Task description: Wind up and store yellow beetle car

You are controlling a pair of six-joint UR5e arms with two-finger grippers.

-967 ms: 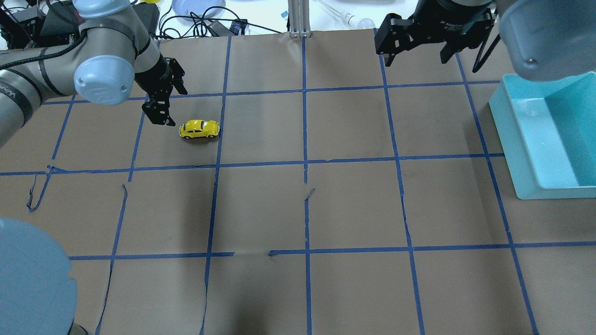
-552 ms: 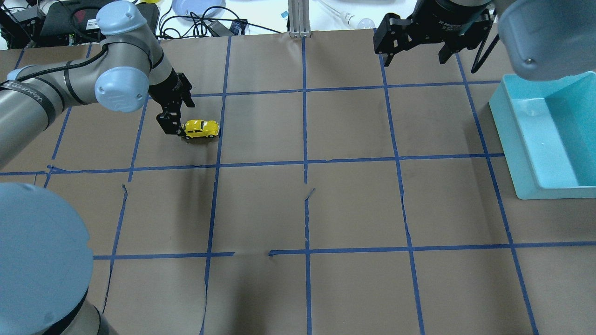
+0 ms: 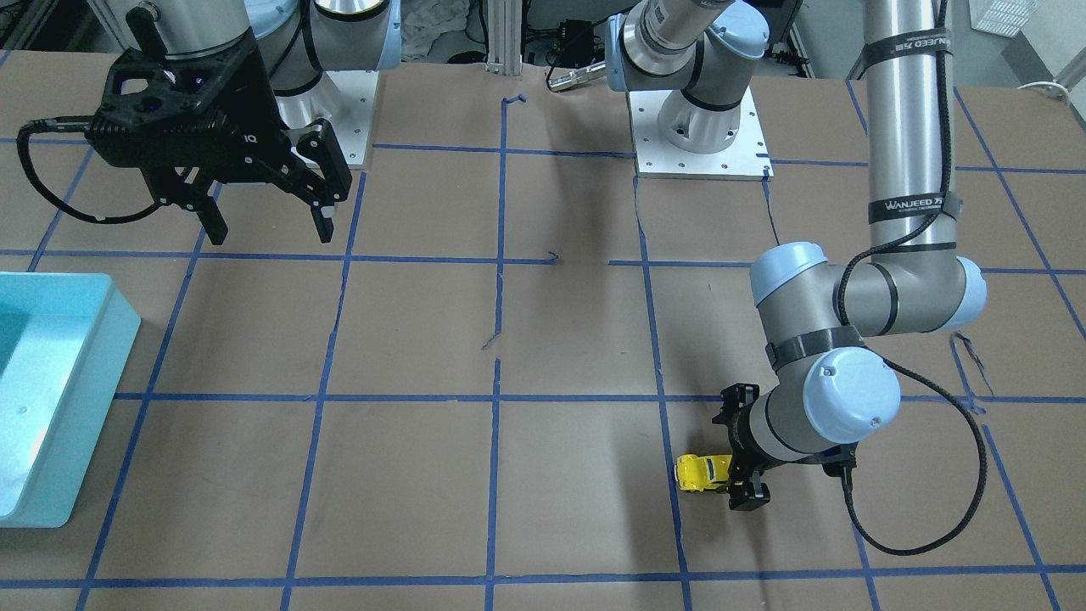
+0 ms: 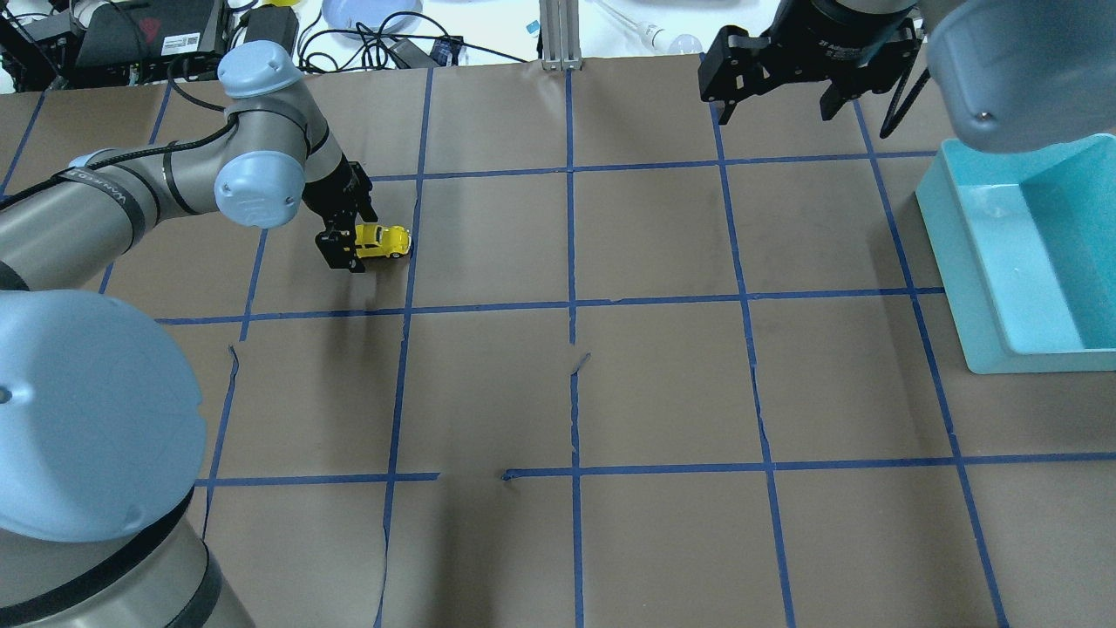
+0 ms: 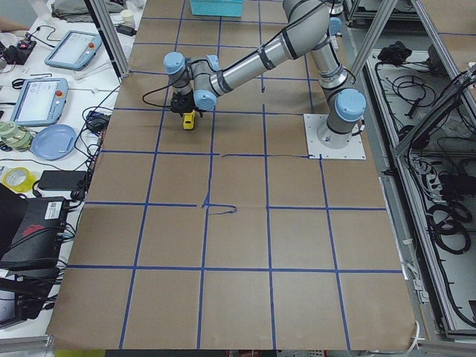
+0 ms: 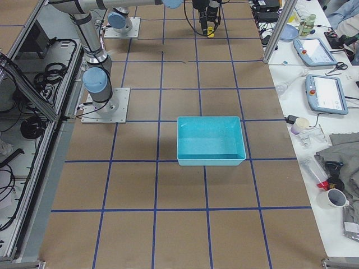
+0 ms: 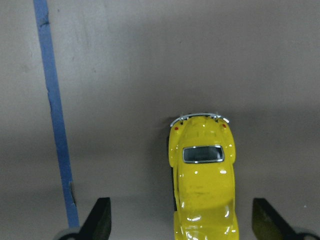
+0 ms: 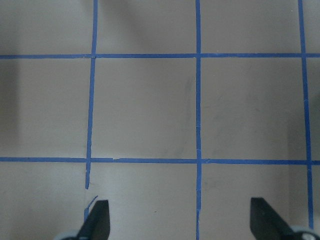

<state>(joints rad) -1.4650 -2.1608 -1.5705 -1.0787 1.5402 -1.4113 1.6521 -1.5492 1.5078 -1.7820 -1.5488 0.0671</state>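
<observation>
The yellow beetle car (image 4: 384, 242) stands on the brown paper at the far left, and shows in the front view (image 3: 701, 472). My left gripper (image 4: 352, 235) is low at the table and open, with its fingers either side of one end of the car. In the left wrist view the car (image 7: 202, 180) sits between the two fingertips (image 7: 99, 220), closer to the right one, and neither touches it. My right gripper (image 4: 778, 98) hangs open and empty above the far right of the table, and shows in the front view (image 3: 265, 222).
A teal bin (image 4: 983, 262) stands at the right edge of the table, and shows in the front view (image 3: 81, 382). Blue tape lines grid the brown paper. Cables and devices lie beyond the far edge.
My left gripper has moved right and down to the car, and its open fingers now straddle the car's end. The car and the right arm have not moved.
</observation>
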